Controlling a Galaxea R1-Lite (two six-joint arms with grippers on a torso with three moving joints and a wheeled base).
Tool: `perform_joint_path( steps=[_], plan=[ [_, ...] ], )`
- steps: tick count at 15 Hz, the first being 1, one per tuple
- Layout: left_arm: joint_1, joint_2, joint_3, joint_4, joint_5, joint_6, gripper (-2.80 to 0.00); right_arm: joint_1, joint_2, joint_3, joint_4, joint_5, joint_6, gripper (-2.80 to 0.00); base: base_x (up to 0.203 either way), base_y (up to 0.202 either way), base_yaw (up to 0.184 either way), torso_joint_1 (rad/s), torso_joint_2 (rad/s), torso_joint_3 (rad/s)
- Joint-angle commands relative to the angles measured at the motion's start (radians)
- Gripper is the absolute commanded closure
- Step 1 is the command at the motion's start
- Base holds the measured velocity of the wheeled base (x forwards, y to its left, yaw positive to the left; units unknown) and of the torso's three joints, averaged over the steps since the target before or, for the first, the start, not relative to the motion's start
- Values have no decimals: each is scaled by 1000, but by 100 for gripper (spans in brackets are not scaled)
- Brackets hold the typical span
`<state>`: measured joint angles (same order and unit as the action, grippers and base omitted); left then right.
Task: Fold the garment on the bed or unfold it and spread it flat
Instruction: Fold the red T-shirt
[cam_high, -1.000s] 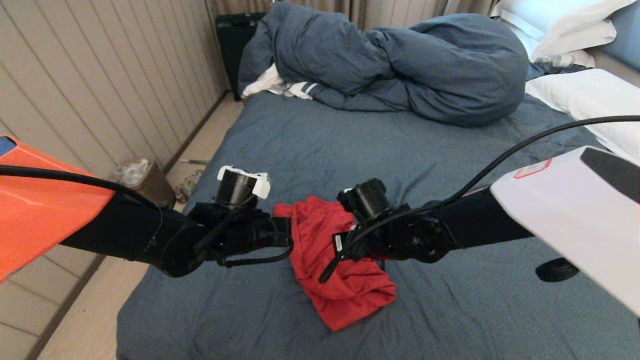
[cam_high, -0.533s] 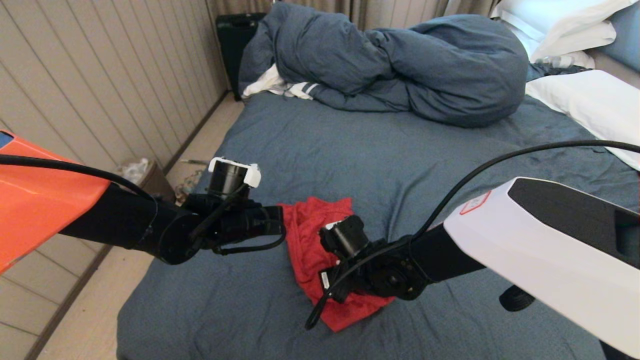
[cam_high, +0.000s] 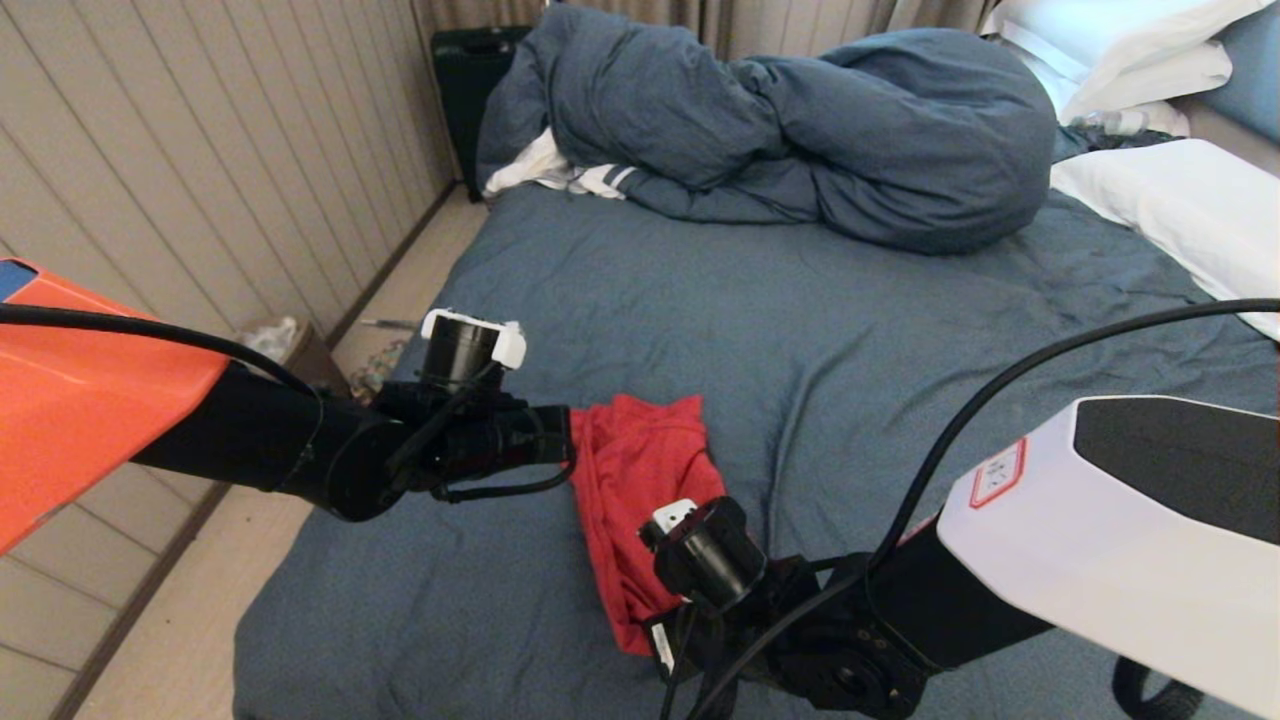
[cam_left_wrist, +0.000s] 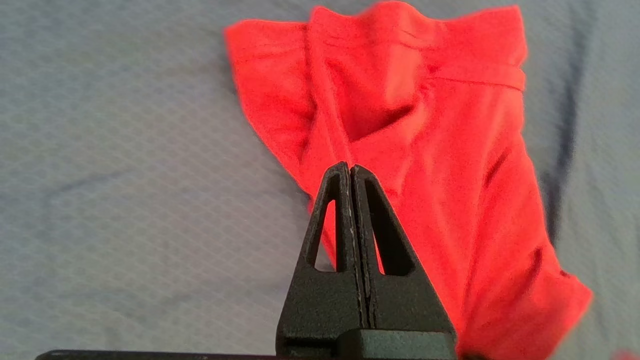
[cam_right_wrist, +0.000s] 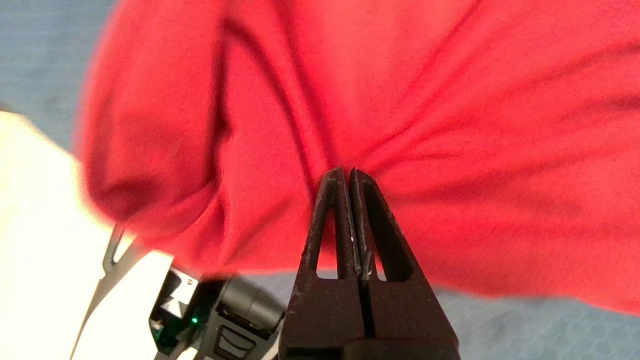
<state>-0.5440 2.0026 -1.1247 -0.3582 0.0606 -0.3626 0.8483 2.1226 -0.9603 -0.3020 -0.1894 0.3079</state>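
Garment (cam_high: 640, 500) lies bunched near the bed's (cam_high: 850, 330) front edge, under the closed, empty left gripper and pinched by the closed right gripper (cam_right_wrist: 346, 175), probably to pull it flat.

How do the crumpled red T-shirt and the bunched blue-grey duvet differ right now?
The red T-shirt lies low and thin at the near part of the bed; the blue-grey duvet is piled high at the far end. The T-shirt is small and sits between the left gripper and right gripper, both shut, but only the right one on its fabric; the duvet is far bulkier and untouched. Both are rumpled, not spread flat.
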Motion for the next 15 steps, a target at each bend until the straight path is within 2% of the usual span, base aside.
perform_joint_path(
  steps=[1, 3, 7, 11, 15],
  plan=[
    [-1, 10, -3, -5, 2, -3, 0, 8, -46, 41, -28, -2, 1, 0, 0, 0, 0, 0, 0, 0],
    [8, 10, -16, -1, 2, -3, 0, 6, -93, 75, -75, -5, -5, 0, 0, 0, 0, 0, 0, 0],
    [9, 26, -66, 18, 2, -4, 0, -16, -233, 87, -84, -6, -15, 0, 0, 0, 0, 0, 0, 0],
    [-11, 93, -169, 74, 2, -7, 0, -177, -286, -4, -78, -3, -46, 0, 0, 0, 0, 0, 0, 0],
    [-99, 176, -242, 108, 41, -8, 0, -240, -157, -74, -80, 2, -47, 0, 0, 0, 0, 0, 0, 0]
  ],
)
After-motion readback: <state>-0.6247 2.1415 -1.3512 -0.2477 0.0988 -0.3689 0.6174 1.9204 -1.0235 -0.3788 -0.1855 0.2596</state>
